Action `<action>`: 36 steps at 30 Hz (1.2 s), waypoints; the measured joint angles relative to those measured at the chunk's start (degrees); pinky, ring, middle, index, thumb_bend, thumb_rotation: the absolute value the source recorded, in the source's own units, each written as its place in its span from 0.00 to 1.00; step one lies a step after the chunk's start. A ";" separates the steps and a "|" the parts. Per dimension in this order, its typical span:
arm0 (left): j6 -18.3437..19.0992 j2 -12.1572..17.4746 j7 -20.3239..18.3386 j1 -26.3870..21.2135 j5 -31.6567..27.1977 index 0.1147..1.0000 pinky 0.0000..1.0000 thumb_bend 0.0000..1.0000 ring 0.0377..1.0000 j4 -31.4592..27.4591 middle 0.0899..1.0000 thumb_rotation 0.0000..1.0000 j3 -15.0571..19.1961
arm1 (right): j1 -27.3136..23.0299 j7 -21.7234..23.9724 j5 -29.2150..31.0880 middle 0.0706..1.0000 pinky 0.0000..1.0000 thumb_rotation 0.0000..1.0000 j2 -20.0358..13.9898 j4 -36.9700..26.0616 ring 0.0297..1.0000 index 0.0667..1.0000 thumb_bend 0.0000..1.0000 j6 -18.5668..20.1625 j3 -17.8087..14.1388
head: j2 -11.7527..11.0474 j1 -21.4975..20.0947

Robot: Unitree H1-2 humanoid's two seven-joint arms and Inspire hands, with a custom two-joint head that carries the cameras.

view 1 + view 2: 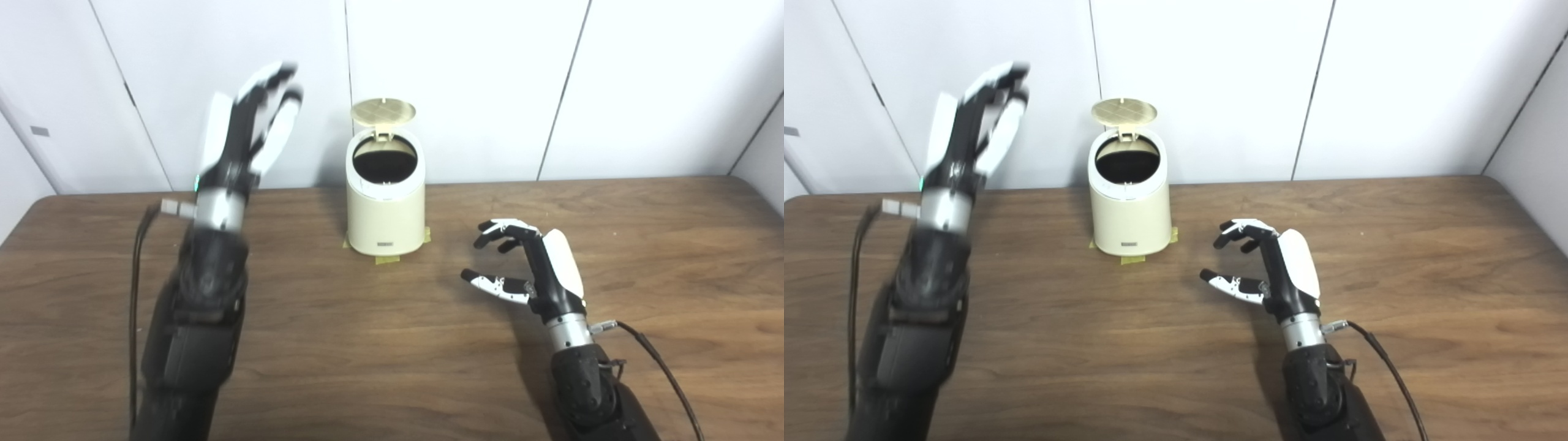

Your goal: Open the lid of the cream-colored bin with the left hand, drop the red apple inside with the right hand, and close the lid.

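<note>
At twelve o'clock on the table [392, 367], the cream-colored bin [386, 211] stands with its lid [383, 112] up. No apple shows. My left hand [254, 122] is raised, empty, fingers loosely together; my right hand [530, 266] is half-curled, empty. Best I press the lid down gently.

A brown wood-grain table [380, 361] is filling the lower part of both views, its rounded far corners showing at left and right. Bits of yellowish tape [387, 260] are lying flat on the tabletop, peeking out at the front and at both sides. Behind the table a white panelled wall [465, 79] is standing, split by thin dark seams running up and down, some of them slanting. A small grey tag [39, 131] is sitting on the wall at far left.
</note>
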 measured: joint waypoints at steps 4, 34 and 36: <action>9.72 1.57 -10.48 -6.28 4.75 0.81 1.00 0.67 0.99 -0.15 0.92 1.00 -5.49 | 0.11 0.02 -0.10 0.66 0.52 0.15 0.01 -0.20 0.63 0.46 0.48 0.00 0.13 | 0.09 -0.35; 11.93 -0.86 -26.12 -12.02 30.94 0.81 1.00 0.94 0.98 12.92 0.85 1.00 -16.74 | 0.19 0.48 -1.15 0.65 0.50 0.15 -0.01 -0.34 0.62 0.46 0.48 0.34 0.67 | -0.79 -0.53; 11.80 -0.84 -25.36 -12.01 30.80 0.81 1.00 0.94 0.97 13.24 0.84 1.00 -16.90 | 0.19 0.56 -1.15 0.66 0.51 0.16 -0.01 -0.34 0.63 0.46 0.48 0.74 0.68 | -0.88 -0.53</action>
